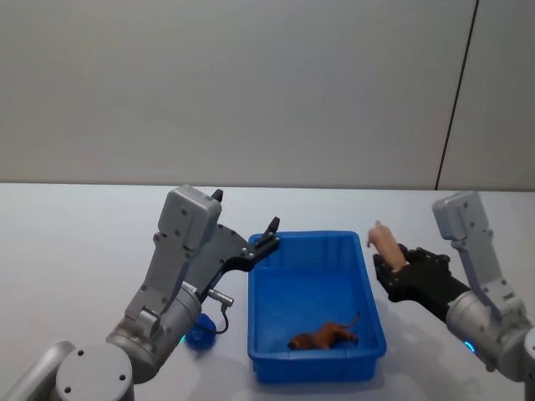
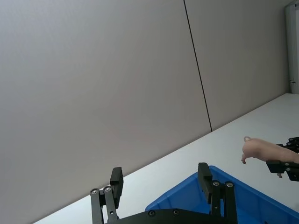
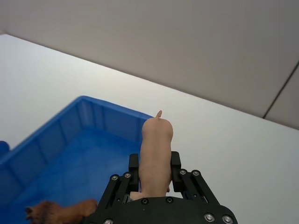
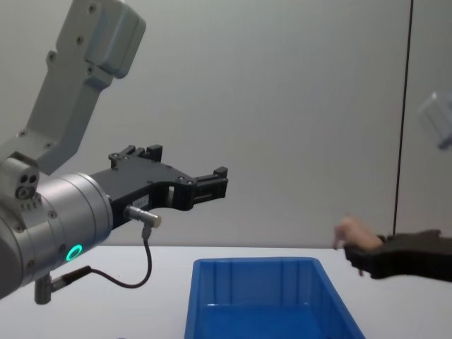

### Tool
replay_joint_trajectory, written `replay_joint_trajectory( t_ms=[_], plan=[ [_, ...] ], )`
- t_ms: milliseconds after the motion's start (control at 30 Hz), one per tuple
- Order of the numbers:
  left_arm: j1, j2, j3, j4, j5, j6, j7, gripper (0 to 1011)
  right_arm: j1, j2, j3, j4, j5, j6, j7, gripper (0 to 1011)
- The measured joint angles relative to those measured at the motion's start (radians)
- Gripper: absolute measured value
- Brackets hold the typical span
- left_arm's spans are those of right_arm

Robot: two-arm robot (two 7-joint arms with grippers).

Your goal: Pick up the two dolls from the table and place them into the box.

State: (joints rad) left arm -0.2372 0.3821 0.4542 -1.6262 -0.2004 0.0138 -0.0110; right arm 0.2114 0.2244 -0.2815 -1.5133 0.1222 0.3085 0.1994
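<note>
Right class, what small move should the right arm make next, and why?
Probably carry the right gripper to the robot's left until it is over the bright blue plastic bin. Its fingers hold the pale pink doll raised just outside the right rim; the brown toy doll already lies inside. The left gripper hangs open over the left rim.
</note>
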Motion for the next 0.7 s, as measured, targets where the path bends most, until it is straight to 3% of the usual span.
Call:
replay_joint_trajectory(
  t_ms=[333, 433, 700],
  plan=[
    [0.000, 0.000, 0.000, 0.000, 0.000, 0.000, 0.000, 1003, 0.005, -0.016, -0.024, -0.034, -0.018, 0.027, 0.054, 373],
    [0.000, 0.000, 0.000, 0.000, 0.000, 0.000, 0.000, 1003, 0.008, -0.024, -0.035, -0.030, -0.028, 0.043, 0.066, 434],
    [0.000, 0.000, 0.000, 0.000, 0.000, 0.000, 0.000, 1003, 0.010, -0.036, -0.050, -0.010, -0.048, 0.057, 0.078, 718]
  ],
)
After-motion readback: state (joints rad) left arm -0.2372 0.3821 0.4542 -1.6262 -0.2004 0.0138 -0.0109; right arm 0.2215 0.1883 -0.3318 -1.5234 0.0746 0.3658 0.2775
